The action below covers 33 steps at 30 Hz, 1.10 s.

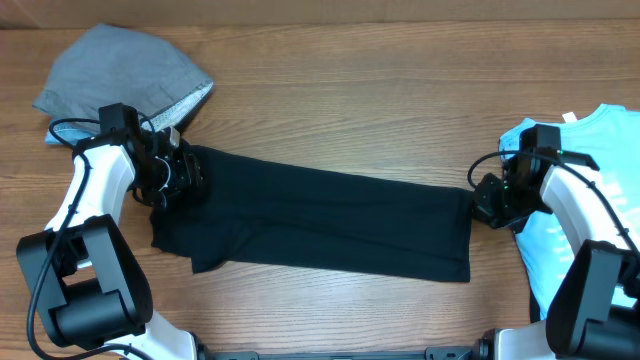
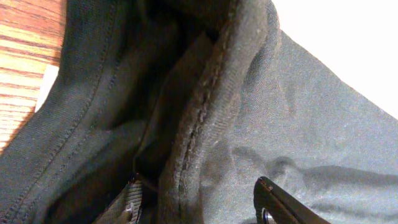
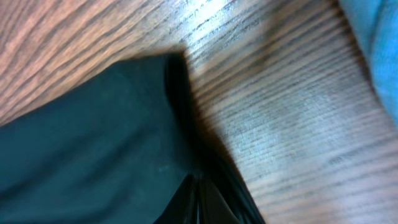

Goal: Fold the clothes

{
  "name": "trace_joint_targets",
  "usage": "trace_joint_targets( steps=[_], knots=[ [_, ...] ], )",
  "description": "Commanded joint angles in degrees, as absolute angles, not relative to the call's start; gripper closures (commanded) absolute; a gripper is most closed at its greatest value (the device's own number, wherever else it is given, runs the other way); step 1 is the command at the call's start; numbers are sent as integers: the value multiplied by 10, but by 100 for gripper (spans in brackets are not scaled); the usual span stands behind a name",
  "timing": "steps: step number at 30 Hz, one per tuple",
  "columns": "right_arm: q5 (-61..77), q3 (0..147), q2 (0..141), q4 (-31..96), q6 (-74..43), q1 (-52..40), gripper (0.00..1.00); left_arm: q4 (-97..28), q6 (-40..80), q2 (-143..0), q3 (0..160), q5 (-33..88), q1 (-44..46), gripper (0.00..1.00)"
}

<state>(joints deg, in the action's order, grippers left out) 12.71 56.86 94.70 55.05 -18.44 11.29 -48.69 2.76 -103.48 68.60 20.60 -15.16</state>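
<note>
Black T-shirt point(image 1: 330, 220) lies as a long, narrow folded band across the middle of the wooden table point(image 1: 350, 90), slanting from the upper left down to the right. It is flat on the wood, with a lower layer sticking out along its near left edge. The light blue T-shirt point(image 1: 610, 135) is spread at the table's right edge, partly under the right arm, with bare wood between it and the black one. A grey garment point(image 1: 125, 70) sits crumpled in the far left corner, near the band's left end. The left gripper point(image 1: 183, 178) is at that left end. In its wrist view a thick seamed ridge of black cloth stands between its fingers point(image 2: 283, 205), which are part open; only their tips show. The right gripper point(image 1: 482, 200) sits at the band's right end, jaws shut but empty just over the cloth's edge.
</note>
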Motion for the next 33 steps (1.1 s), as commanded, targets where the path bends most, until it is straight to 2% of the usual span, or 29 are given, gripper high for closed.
trace_joint_targets(
  steps=[1, 11, 14, 16, 17, 19, 20, 33],
  knots=[
    [136, 521, 937, 519, -208, 109, 95, -489, 16, -1019, 693, 204, -157, 39],
    [144, 430, 937, 414, -243, 109, 96, -488, 17, -1019, 693, 209, -157, 42],
    [134, 425, 937, 412, -245, 109, 96, -488, 17, -1019, 693, 231, -158, 53],
    [133, 425, 937, 413, -245, 109, 96, -489, 17, -1019, 694, 251, -158, 66],
    [131, 425, 937, 414, -245, 109, 96, -489, 17, -1019, 696, 260, -158, 79],
    [129, 425, 937, 416, -245, 109, 96, -495, 17, -1019, 704, 270, -158, 93],
    [128, 425, 937, 417, -245, 109, 96, -498, 17, -1019, 709, 273, -158, 96],
    [114, 425, 937, 423, -245, 109, 96, -456, 12, -1019, 742, 215, -157, 96]
  ],
)
